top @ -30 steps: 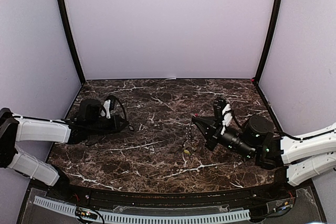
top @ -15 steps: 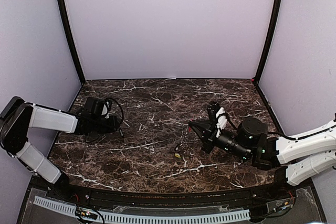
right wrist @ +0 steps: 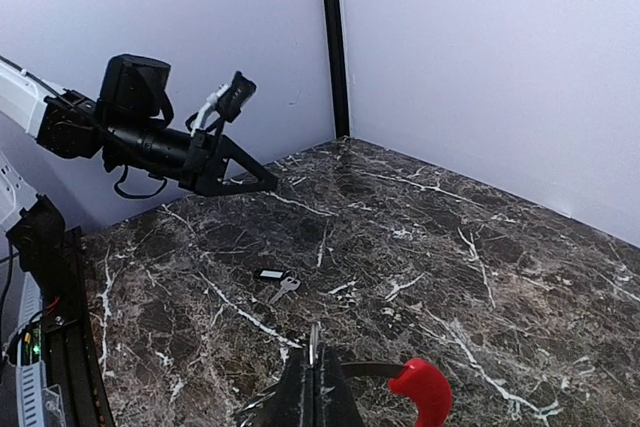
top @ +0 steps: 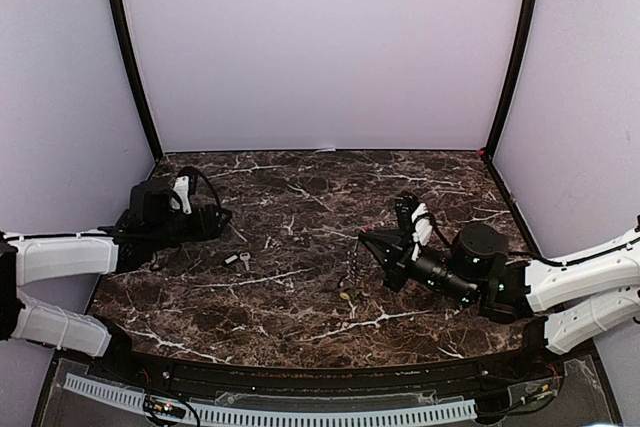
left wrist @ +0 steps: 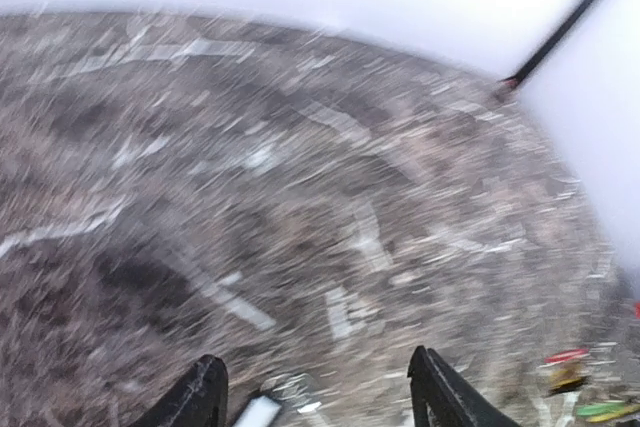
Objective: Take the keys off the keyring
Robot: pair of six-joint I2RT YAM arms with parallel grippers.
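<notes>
Clamping the keyring [right wrist: 418, 387], the right end effector [top: 363, 238] dangles unremoved keys [top: 352, 269] beneath it; one freed key [top: 238, 259] lies near the released left end effector [top: 218, 217].

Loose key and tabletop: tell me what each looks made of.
Loose key: silvery bare metal by its pale, shiny blade; the head looks like silvery metal too. Tabletop: dark brown with white veins, marble-like; real stone or printed laminate cannot be told.

A dark marbled tabletop [top: 300, 202] fills mid-frame; pale lilac walls [top: 320, 47] and black corner posts [top: 127, 57] rise behind; a white slotted strip [top: 300, 414] lines the bottom edge.
</notes>
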